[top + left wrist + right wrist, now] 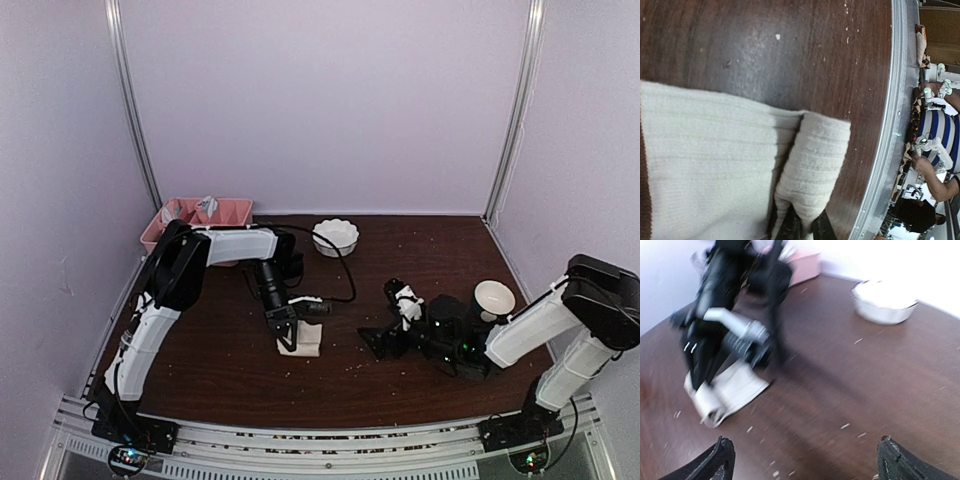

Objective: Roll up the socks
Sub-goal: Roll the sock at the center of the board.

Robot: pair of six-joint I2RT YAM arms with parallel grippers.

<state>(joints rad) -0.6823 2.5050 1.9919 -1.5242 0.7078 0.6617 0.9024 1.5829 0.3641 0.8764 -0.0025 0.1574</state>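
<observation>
Entry: cream sock (302,340), on the table (220,355) front-left, one end rolled. We log left fingers (789,229) clenched on that roll, right fingers (712,462) spread, empty. Step: rolling. Next, we judge: wind the roll along the flat length.

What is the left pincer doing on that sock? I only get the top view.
Observer: In the left wrist view, the left pincer is shut on the rolled end of the sock.
Operator: How much is rolled?
Observer: Only a short roll at that end. The rest lies flat on the table.
Operator: And the right pincer?
Observer: In the right wrist view, the right pincer is wide open over the table, holding nothing.
</observation>
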